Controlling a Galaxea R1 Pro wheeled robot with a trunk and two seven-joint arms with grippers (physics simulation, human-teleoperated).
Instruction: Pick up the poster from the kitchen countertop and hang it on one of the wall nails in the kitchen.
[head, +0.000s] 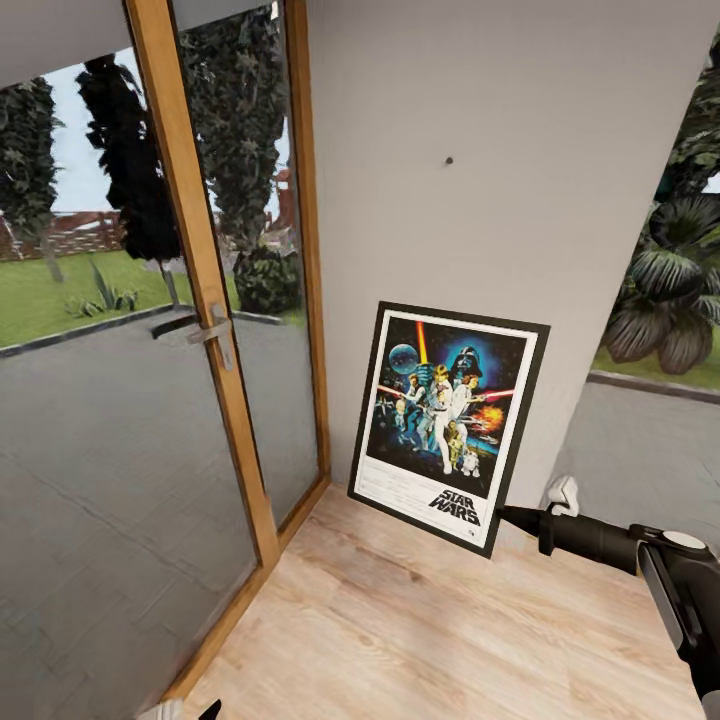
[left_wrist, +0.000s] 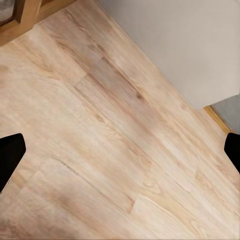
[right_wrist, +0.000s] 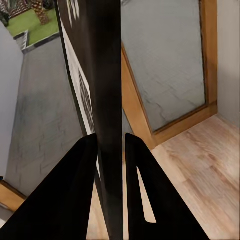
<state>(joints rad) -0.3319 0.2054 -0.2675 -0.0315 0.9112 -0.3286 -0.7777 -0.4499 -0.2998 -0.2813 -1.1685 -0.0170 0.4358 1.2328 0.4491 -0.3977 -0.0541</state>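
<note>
Low down, our right fingers (head: 503, 514) clamped the poster (head: 448, 424) by its lower right edge, tilted in the air in front of the grey wall (head: 520, 150) below the nail (head: 449, 160). Our left fingers (left_wrist: 10, 155) hung spread apart over the wood floor (left_wrist: 100, 150).

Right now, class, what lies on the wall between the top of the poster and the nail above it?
Nothing: in the head view, only bare grey wall runs from the poster up to the nail.

Pale wood-plank floor (head: 430, 620), glossy black-framed poster (head: 447, 425)
</note>
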